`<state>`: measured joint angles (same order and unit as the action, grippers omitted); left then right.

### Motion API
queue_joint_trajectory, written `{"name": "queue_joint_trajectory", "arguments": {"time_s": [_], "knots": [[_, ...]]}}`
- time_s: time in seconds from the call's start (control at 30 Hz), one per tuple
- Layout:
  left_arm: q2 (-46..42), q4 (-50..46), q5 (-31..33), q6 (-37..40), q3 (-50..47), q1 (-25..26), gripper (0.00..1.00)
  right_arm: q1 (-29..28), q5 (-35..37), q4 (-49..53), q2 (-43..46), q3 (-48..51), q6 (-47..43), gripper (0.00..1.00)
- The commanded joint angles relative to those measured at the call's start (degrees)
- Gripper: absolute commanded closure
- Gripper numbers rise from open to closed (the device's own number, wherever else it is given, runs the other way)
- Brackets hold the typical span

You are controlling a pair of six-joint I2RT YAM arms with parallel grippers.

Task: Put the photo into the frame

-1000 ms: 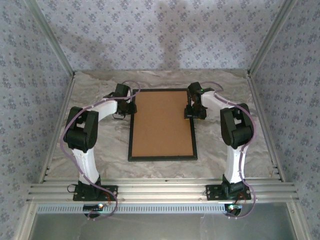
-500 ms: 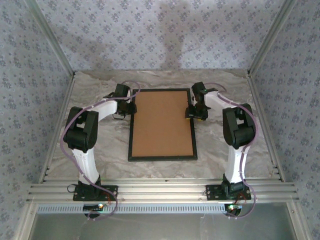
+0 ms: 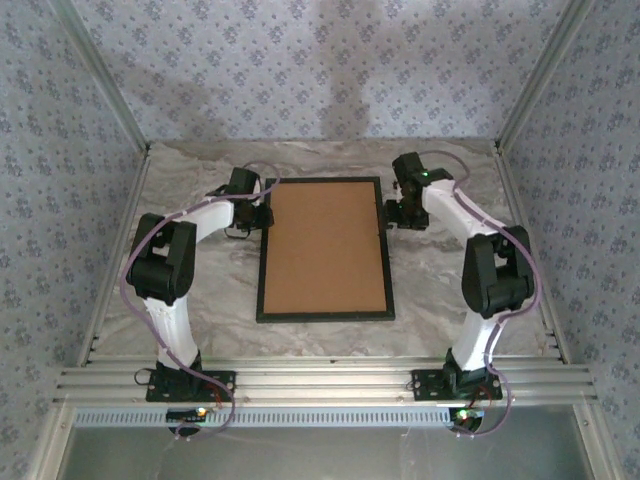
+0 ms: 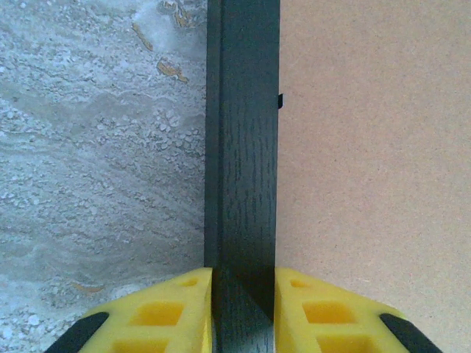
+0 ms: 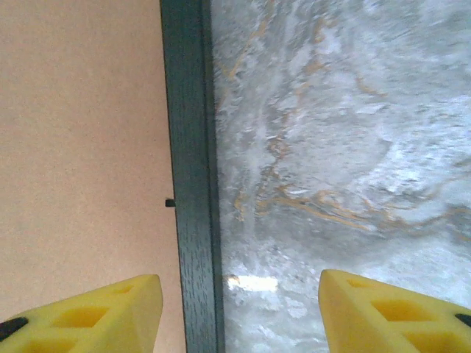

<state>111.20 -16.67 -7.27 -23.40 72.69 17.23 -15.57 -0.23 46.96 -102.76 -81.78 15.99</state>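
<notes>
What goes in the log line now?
left gripper: shut on frame | right gripper: open at frame's right edge | backing board: in frame

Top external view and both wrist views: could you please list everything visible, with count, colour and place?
frame: one, black, flat on mid-table.
backing board: one, brown, inside the frame.
table: one, grey marbled, under everything.
walls: three, blue-grey flowered, around the table.
left arm: one, white and black, near left.
right arm: one, white and black, near right.
left pincer: one, yellow fingers, shut on the frame's left rail.
right pincer: one, yellow fingers, open at the frame's right rail.
</notes>
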Motion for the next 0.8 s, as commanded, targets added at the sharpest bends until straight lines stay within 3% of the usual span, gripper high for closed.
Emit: {"name": "queue_joint_trajectory", "arguments": {"time_s": [0.0, 0.77], "knots": [[0.1, -5.9, -2.0, 0.2, -1.2, 0.1, 0.74, 0.4, 0.8, 2.7, 2.6, 3.4, -0.2, 0.40], [-0.2, -6.3, -1.9, 0.5, -1.4, 0.1, 0.74, -6.7, 1.2, 3.7, 7.3, 18.1, 3.2, 0.39]]}}
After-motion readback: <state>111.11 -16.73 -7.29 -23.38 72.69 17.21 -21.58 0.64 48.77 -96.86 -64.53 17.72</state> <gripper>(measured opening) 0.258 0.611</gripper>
